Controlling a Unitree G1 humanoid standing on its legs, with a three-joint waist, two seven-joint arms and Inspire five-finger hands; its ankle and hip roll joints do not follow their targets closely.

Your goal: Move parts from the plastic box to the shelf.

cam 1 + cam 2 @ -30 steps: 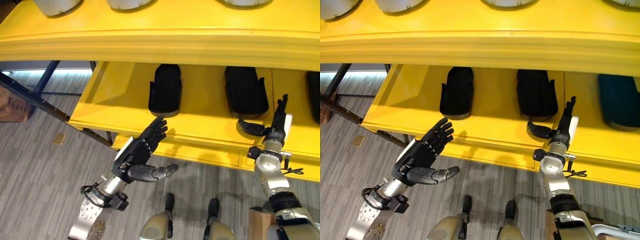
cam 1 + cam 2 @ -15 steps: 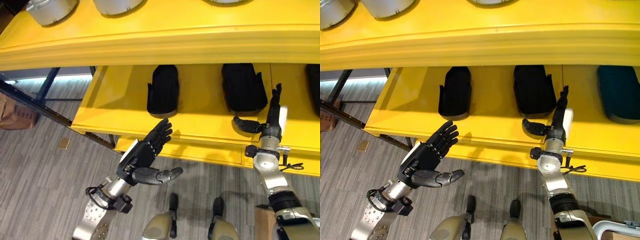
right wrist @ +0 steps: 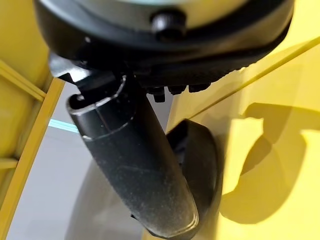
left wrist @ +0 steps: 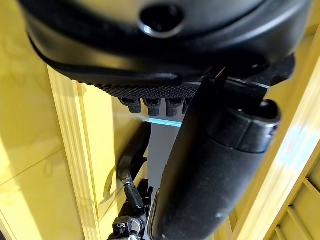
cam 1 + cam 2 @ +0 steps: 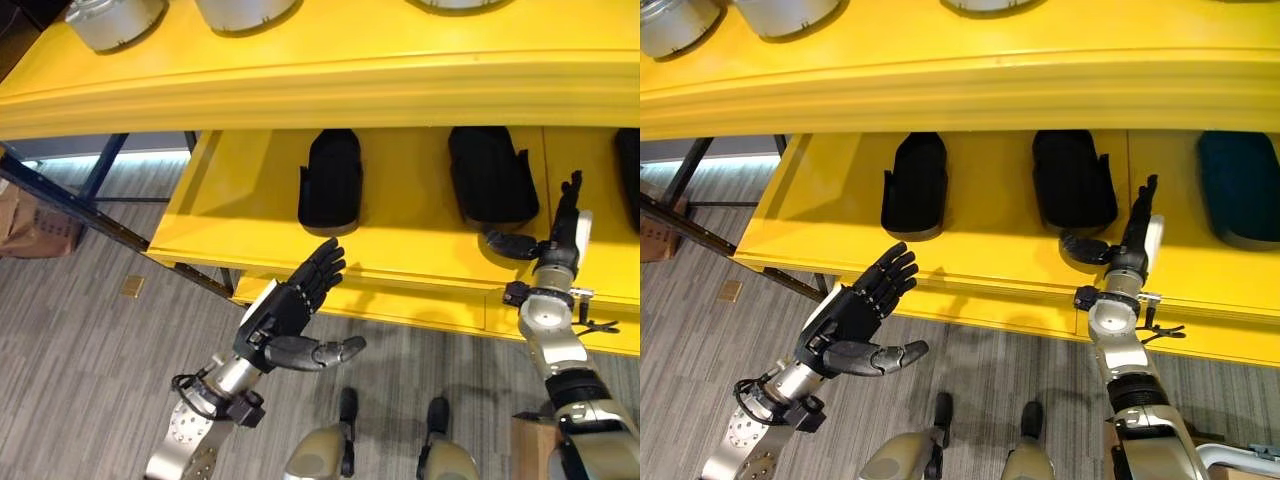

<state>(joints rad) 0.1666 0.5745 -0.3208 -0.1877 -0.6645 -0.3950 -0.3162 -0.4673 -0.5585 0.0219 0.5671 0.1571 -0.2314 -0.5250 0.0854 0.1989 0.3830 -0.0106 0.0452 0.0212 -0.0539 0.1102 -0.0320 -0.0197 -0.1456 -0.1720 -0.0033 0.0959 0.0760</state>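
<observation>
Yellow shelf point(image 5: 250, 215): two tiers; the lower one carries black moulded parts in a row, the upper one pale round containers point(image 5: 112, 20) along its back edge.
Left hand point(image 5: 285, 315): held open in front of the shelf's front edge near its left end, fingers straight, thumb out, holding nothing; its pose matches the picture half a second ago.
Left black part point(image 5: 330, 180): lying flat toward the back of the lower shelf, well apart from both hands.
Middle black part point(image 5: 490, 175): lying flat beside it; the right hand is just in front of it.
Right hand point(image 5: 1132, 245): open and empty, fingers pointing up over the front edge; it has barely moved and still stands right beside the middle part.
Meaning: judging by this, a part is placed and released; the next part has to come from the plastic box.
</observation>
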